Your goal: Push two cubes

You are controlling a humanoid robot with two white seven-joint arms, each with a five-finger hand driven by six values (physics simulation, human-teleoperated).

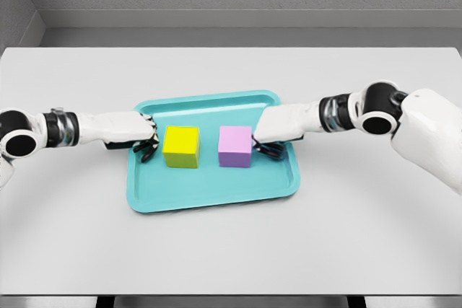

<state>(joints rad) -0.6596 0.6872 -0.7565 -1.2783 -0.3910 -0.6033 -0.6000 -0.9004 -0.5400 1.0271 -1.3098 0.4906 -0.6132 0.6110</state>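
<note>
A yellow cube (181,146) and a pink cube (235,146) sit side by side on a teal tray (216,189), a small gap between them. My left hand (146,142) reaches in over the tray's left rim, its curled fingers against the yellow cube's left face. From the right, my right hand (264,142) lies over the tray's right part with curled fingers touching the pink cube's right face. Neither hand grasps anything.
The tray lies in the middle of a wide white table (231,250). A grey wall runs behind the table's far edge.
</note>
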